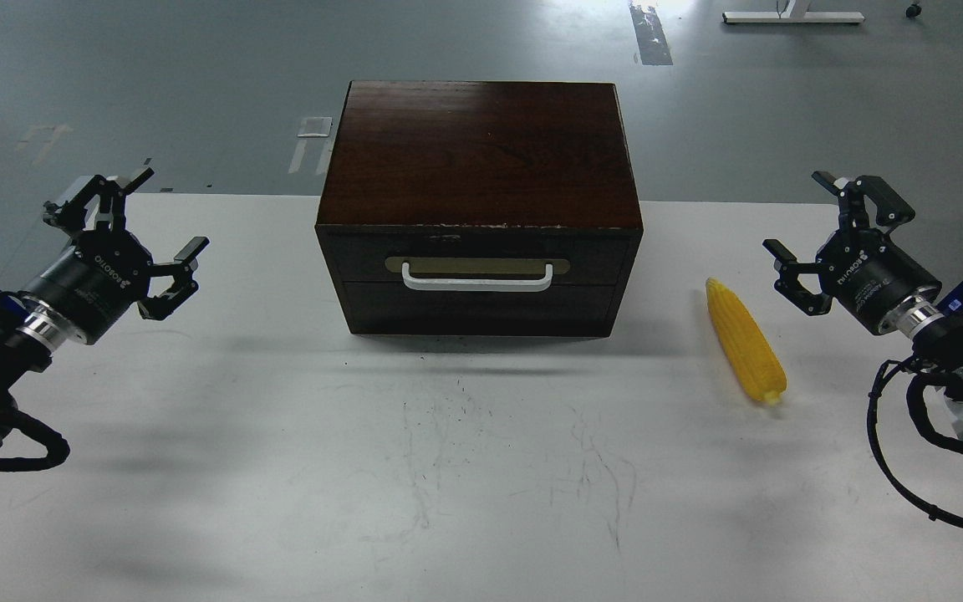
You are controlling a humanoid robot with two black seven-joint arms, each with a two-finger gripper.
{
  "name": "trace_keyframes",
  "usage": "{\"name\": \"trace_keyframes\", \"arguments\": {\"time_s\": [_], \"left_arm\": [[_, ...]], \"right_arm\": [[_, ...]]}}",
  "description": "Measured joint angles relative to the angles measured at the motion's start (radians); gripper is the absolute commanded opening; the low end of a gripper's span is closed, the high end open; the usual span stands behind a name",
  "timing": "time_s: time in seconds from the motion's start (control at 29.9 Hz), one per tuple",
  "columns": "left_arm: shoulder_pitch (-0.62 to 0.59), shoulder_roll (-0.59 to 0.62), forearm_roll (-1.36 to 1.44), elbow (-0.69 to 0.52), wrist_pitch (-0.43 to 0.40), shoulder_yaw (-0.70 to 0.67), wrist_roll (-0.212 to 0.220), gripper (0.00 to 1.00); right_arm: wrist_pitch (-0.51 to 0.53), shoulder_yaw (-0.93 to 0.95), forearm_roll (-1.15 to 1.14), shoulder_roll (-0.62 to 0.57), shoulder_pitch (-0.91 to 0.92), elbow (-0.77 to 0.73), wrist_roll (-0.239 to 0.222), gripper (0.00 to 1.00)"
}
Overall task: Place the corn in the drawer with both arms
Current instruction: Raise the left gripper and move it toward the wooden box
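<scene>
the right end effector (pixel 824 238), fingers spread wide and empty, hovers at right of frame just beside the corn (pixel 745 341) lying on the tabletop (pixel 281 468). the cob looks light, stiff, apt to roll; grip mid-length. left end effector (pixel 143 242) wide too; drawer (pixel 477 259) at centre, closed.

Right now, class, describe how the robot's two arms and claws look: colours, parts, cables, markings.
Both arms are black. The left claw and right claw each have several black fingers on a round body with white lettering. A silver ring sits at each wrist, and looping black cables hang beside each arm.
</scene>
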Motion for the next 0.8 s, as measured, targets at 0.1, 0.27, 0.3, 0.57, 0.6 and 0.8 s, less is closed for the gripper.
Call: {"name": "trace_keyframes", "arguments": {"time_s": [0.1, 0.27, 0.3, 0.57, 0.6, 0.8], "left_arm": [[0.0, -0.003, 0.0, 0.0, 0.0, 0.0, 0.0, 0.99], [0.0, -0.004, 0.005, 0.001, 0.0, 0.0, 0.0, 0.99], [0.0, -0.003, 0.006, 0.001, 0.0, 0.0, 0.0, 0.99], [-0.066, 0.068, 0.006, 0.02, 0.0, -0.011, 0.0, 0.99], [-0.085, 0.081, 0.007, 0.024, 0.0, -0.011, 0.0, 0.99], [-0.245, 0.139, 0.16, 0.039, 0.0, -0.013, 0.0, 0.99]], "right_arm": [[0.0, 0.0, 0.0, -0.002, 0.0, 0.0, 0.0, 1.0], [0.0, 0.003, 0.0, -0.003, 0.001, 0.0, 0.0, 1.0], [0.0, 0.004, -0.001, -0.003, 0.001, 0.0, 0.0, 1.0], [0.0, 0.006, -0.001, -0.008, 0.001, 0.0, 0.0, 1.0], [0.0, 0.006, -0.002, -0.008, 0.002, 0.0, 0.0, 1.0], [0.0, 0.014, -0.002, -0.017, 0.004, 0.001, 0.0, 1.0]]}}
